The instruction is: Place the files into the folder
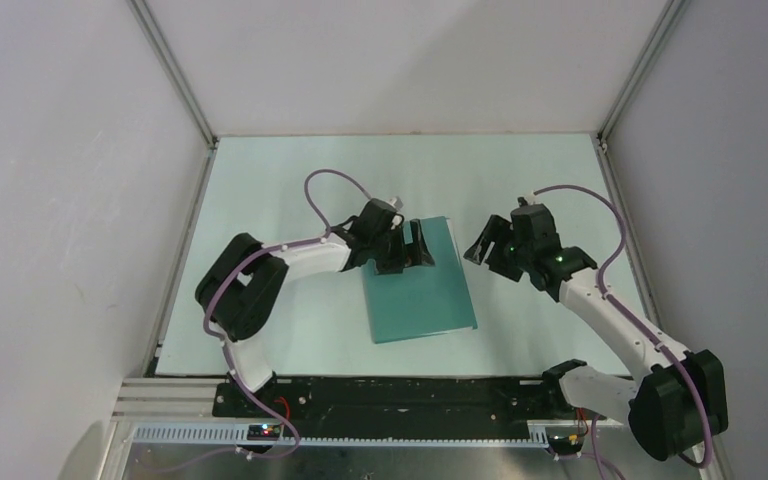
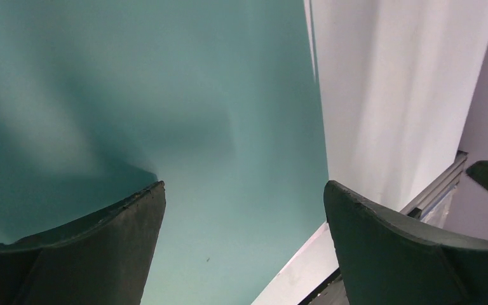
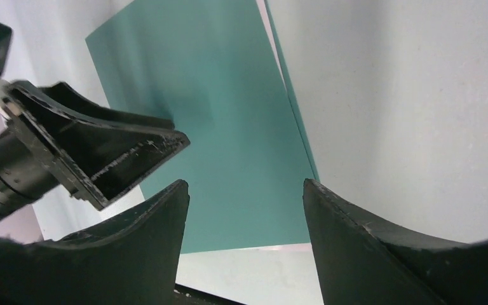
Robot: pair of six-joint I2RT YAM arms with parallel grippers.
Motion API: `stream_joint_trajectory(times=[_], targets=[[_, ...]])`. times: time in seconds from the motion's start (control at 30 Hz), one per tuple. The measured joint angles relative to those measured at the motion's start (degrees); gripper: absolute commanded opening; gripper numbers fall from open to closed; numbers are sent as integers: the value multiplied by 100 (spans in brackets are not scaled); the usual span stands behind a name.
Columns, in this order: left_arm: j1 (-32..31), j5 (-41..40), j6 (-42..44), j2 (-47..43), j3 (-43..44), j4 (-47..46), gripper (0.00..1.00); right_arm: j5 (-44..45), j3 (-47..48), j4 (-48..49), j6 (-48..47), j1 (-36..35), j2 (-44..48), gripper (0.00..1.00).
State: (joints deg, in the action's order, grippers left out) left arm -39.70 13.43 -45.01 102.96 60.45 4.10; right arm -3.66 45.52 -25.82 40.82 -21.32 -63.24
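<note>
Folder (image 1: 425, 295) lies flat & shut on bench (image 1: 290, 200), roughly mid-bench betw. the arms, a bit skewed. No loose files anywhere in view. A thin pale line along folder's edge in the wrist views may be a sheet edge, can't be sure. So files are prob. inside, and the task reads as near done: cover down, arms only need to clear off.

L pincer (image 1: 407, 245) hangs over folder's far-L part, jaws spread wide, nothing betw. them. Can't tell if its tips touch the cover. R pincer (image 1: 482, 250) sits just off folder's far-R edge, jaws apart, empty, aimed toward folder.

Next move, as I judge it: raise both arms straight up w/o dragging on the cover, since a snag could flip it open or slide sheets out. If the cover springs up, press it flat w/ L tips first.
</note>
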Motion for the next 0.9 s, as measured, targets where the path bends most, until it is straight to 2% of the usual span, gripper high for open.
stream_joint_trajectory(times=[0.07,0.13,0.17,0.23,0.3,0.43,0.63,0.73,0.9], targets=[[76,87,4,20,-9,-42,100,-4,0,9,-9,-87,-66,73],[140,140,50,-20,11,-63,100,-4,-9,46,-13,-122,-116,80],[164,118,118,-61,50,55,100,-7,-9,55,-17,-122,-122,87],[188,-22,297,-227,184,437,100,-17,-9,87,-33,-122,-125,95],[199,-234,485,-520,367,852,100,-26,-9,98,-52,-122,-125,98],[243,-798,848,-1628,632,1513,100,-31,-9,101,-63,-131,-48,99],[503,-1508,1108,-3663,424,1939,100,22,-7,155,-76,-162,393,99],[614,-1766,1217,-4253,170,2105,100,149,-7,186,-98,-221,562,99],[651,-1982,1408,-4505,-55,2450,100,341,-7,238,-101,-269,649,99]])
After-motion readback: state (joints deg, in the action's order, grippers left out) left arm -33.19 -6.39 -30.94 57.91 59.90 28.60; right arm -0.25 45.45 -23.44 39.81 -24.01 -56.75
